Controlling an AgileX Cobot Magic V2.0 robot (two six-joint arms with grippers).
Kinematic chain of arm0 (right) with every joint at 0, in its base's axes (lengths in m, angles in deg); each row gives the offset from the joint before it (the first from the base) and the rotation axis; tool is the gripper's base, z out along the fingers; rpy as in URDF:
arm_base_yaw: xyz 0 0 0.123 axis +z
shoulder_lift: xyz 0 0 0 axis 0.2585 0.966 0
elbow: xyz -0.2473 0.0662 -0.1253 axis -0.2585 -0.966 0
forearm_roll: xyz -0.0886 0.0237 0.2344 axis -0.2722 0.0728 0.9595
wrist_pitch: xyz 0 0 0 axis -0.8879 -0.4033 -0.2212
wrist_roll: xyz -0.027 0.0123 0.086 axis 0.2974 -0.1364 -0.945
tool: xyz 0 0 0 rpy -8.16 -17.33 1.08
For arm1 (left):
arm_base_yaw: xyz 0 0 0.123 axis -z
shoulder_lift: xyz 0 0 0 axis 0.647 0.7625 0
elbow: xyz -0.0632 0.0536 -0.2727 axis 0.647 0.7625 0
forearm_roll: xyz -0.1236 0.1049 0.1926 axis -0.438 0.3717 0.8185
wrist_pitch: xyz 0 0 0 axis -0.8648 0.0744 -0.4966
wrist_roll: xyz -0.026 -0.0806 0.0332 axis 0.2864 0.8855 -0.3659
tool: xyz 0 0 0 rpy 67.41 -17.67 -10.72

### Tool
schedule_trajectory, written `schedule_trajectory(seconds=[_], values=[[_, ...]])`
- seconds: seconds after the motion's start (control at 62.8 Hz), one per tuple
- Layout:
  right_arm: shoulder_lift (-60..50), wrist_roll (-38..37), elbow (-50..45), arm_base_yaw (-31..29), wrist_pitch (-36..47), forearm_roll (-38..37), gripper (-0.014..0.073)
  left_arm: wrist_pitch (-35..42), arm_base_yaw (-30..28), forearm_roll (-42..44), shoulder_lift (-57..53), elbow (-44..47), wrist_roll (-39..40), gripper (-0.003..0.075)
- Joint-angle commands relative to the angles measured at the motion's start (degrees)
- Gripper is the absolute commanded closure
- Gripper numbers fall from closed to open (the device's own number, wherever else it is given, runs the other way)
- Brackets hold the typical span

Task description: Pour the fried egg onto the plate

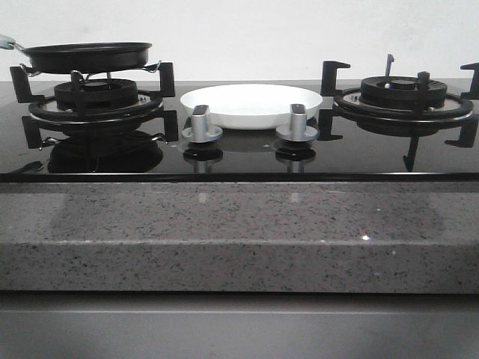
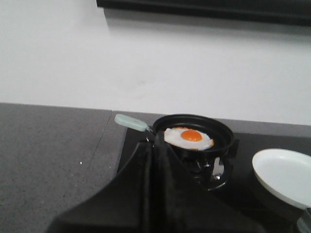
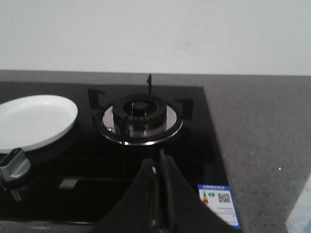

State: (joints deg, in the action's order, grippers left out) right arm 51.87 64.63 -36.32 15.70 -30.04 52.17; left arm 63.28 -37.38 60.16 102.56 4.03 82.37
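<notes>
we see the egg [image 2: 189,138] sitting in the pan [image 2: 194,130] on the hob's left burner | plate [image 1: 251,105] mid-hob, bare | left gripper [image 2: 156,145] and right gripper [image 3: 156,167]: both pinched closed, holding nothing

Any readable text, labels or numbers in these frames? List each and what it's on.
No text here can be read.
sticker on the hob's glass, near the right burner: blue header, coloured energy-style arrows and a QR-like square, all print too small and blurred.
Nothing printed on the pan, plate or knobs.
</notes>
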Motion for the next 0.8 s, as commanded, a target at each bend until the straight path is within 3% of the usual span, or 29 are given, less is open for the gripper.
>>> schedule_trajectory(seconds=[0.0,0.478,0.573,0.669,0.732,0.78], values=[[4.2,0.3,2.3,-0.3,1.9,0.2,0.0712,3.0,0.4,-0.3,3.3,-2.1,0.6,0.0741],[13.6,0.3,2.3,-0.3,0.1,0.2,0.0683,3.0,0.4,-0.7,12.0,-2.1,0.6,0.0716],[14.8,0.3,2.3,-0.3,-0.9,0.2,0.0526,3.0,0.4,0.3,12.9,-2.1,0.6,0.0564],[15.7,0.3,2.3,-0.3,-1.1,0.2,0.0263,3.0,0.4,1.6,13.4,-2.1,0.6,0.0328],[16.2,0.3,2.3,-0.3,-1.1,0.2,0.0162,3.0,0.4,1.6,13.4,-2.1,0.6,0.0219],[16.4,0.3,2.5,-0.3,-1.2,0.9,0.0116,3.0,0.4,1.4,13.4,-2.1,0.6,0.0184]])
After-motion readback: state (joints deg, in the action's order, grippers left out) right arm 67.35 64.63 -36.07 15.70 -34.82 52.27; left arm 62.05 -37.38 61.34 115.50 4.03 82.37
